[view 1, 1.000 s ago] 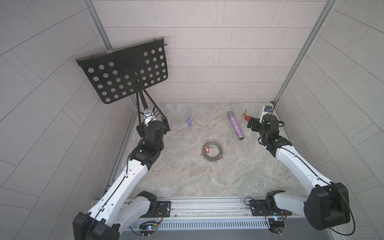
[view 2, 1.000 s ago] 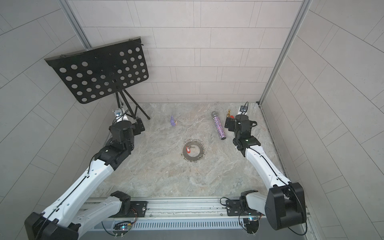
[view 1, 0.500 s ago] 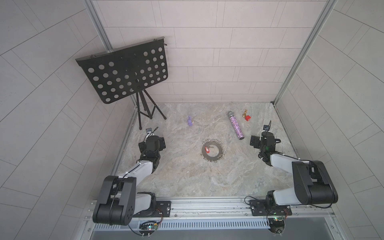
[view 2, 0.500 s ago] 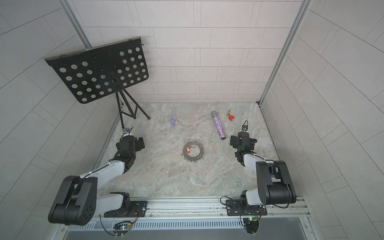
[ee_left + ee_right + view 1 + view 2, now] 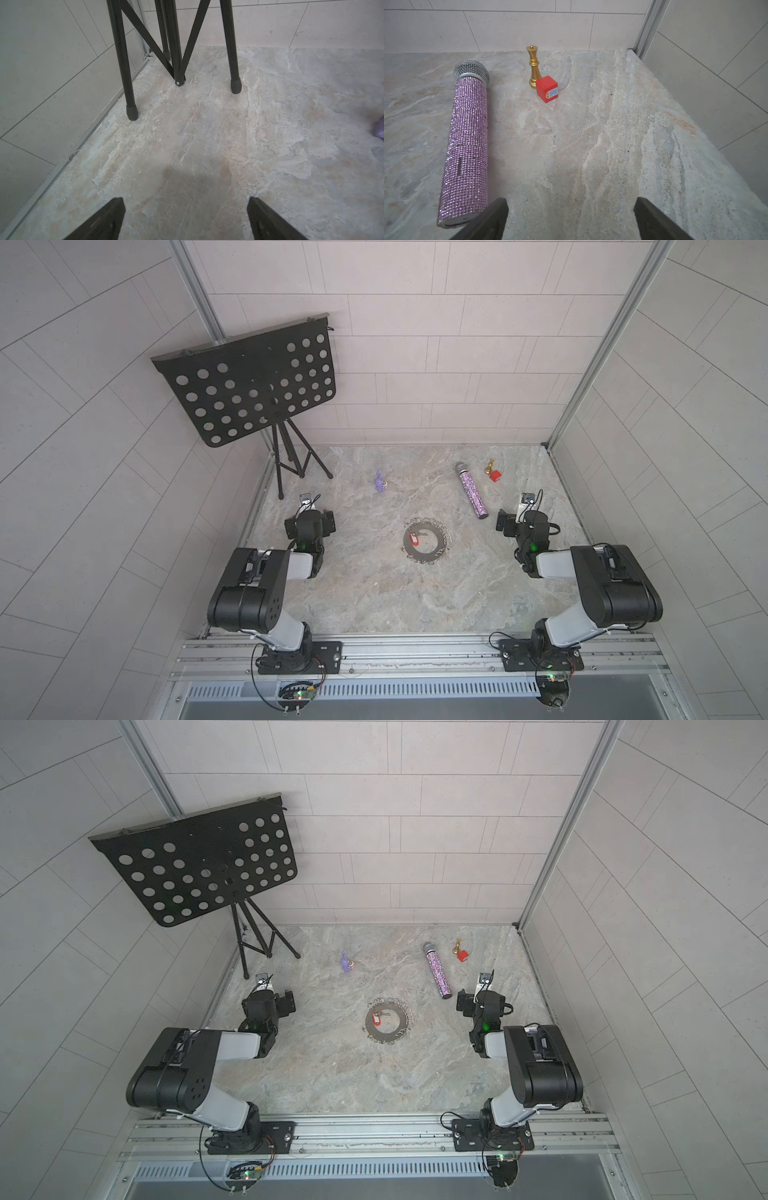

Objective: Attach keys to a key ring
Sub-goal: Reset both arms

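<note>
The key ring, a flat grey disc fringed with small wire loops, lies mid-table in both top views. A key with a red tag lies across the disc's left side. Whether it hangs on a loop cannot be told. My left gripper rests low at the table's left, open and empty, well apart from the ring. My right gripper sits low at the right, also open, with only bare table between its fingers. Neither wrist view shows the ring or the key.
A black music stand stands back left, its tripod legs just ahead of my left gripper. A glittery purple microphone lies beside my right gripper. A gold chess piece, a red cube and a purple figure stand further back.
Both arms have folded back and down from a stretched-out pose, drawing the grippers away from the back of the table. The ring and key have not moved.
</note>
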Controlling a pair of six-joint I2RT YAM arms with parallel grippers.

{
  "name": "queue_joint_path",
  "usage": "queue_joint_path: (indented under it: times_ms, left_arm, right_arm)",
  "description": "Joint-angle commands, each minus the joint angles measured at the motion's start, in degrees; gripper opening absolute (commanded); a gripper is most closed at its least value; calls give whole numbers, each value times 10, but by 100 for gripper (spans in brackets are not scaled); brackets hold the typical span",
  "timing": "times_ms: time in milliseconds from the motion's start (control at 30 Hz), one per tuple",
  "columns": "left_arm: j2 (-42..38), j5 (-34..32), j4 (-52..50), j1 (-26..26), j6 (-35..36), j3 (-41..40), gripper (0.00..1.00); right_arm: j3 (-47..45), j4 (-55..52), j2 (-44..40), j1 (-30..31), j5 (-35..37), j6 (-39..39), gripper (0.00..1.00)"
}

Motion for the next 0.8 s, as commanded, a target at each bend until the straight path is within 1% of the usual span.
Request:
queue_joint_path:
  times_ms: [0, 67, 133, 167, 767]
  left_arm:
    - [-3, -5, 17, 1, 6, 3, 100]
    - [-14, -3, -22, 2, 6, 14, 100]
    - [-7, -4, 0, 1, 7, 9, 100]
    - [-12, -4, -15, 1, 7, 12, 100]
    - [-5, -9, -16, 0, 5, 17, 100]
  right_arm:
    - [2, 13, -4, 6, 4, -9, 100]
    - [5, 3, -6, 11, 14, -12, 100]
    - [8, 0, -5, 13, 10, -17, 100]
    - [8, -1, -5, 14, 9, -17, 100]
    - [8, -1, -6, 13, 8, -17, 100]
